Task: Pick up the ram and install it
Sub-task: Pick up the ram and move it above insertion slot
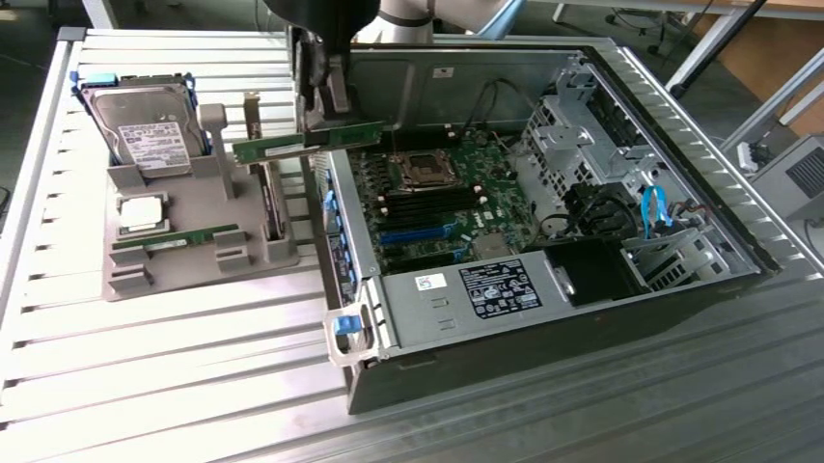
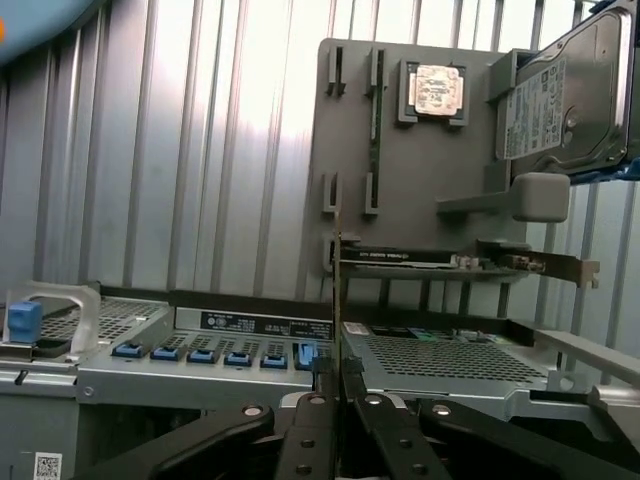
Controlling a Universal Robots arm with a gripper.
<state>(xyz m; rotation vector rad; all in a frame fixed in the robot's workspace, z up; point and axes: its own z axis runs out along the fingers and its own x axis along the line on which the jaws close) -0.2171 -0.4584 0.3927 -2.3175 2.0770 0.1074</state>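
Wrist view: the fingers (image 2: 318, 400) pinch the ram (image 2: 337, 290) from both flat sides, and the thin green stick is seen edge-on, standing out between them. The ram is held in the air over the open computer case (image 1: 515, 357), above the case wall next to the motherboard (image 1: 438, 207). Just beside that wall of the case, a grey holder (image 1: 193, 207) sits on the ribbed worktop (image 1: 154, 367), carrying a hard drive (image 1: 149, 130), a square silver chip (image 1: 139, 214) and a second green stick (image 1: 174, 239).
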